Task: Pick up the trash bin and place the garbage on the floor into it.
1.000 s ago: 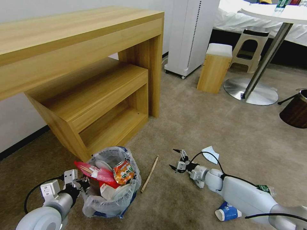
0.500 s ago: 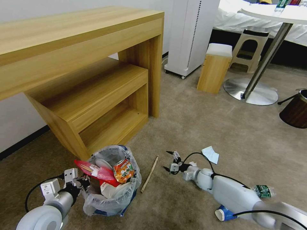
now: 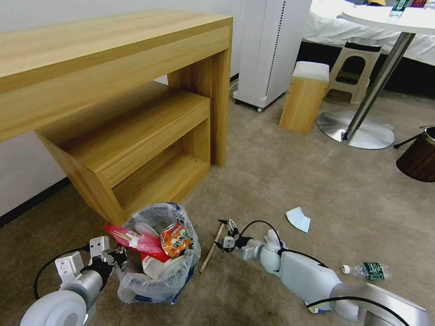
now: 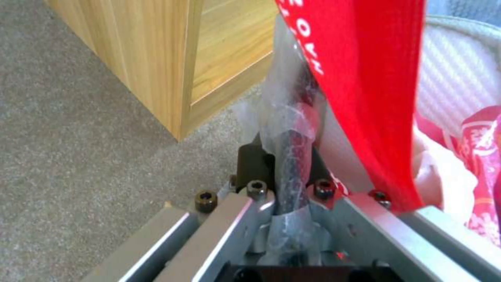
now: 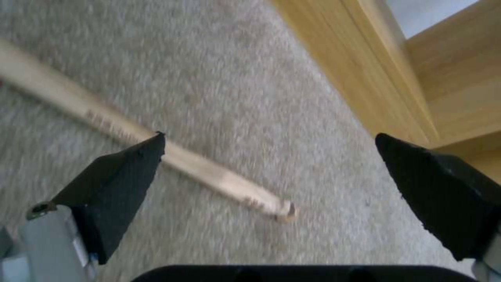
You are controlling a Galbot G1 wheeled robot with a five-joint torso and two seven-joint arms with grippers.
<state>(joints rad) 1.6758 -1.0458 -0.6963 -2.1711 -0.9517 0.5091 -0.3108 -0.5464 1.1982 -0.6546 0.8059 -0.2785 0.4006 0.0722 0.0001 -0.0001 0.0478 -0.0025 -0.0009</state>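
Left gripper (image 3: 118, 259) sits low at the near left, jaws clenched on the bagged rim of the trash bin (image 3: 158, 280); the left wrist view shows plastic liner and dark rim pinched between them. The bin sits on the carpet (image 3: 281, 181) beside the wooden desk unit (image 3: 136, 136), stuffed with a red wrapper (image 3: 136, 242), an orange-print snack pack (image 3: 174, 241) and white cups. Likely light but top-heavy, and the liner is slippery, so the grip should stay on the stiff rim, not on film alone.

Right gripper (image 3: 225, 235) is just right of the bin, down at floor level, jaws released and spread wide, tips at the upper end of the wooden stick (image 3: 212, 249). In the right wrist view the wooden stick (image 5: 156, 149) runs under one black fingertip (image 5: 125, 172), and its end lies between the two. Stick looks thin, stiff and light, lying flat on pile; best pinched across its width near that end, may roll.

Farther out on the carpet: clear bottle with green label (image 3: 367, 270), then pale blue paper (image 3: 299, 218). Brown wood-grain bin (image 3: 419, 156) at far right, untouched.
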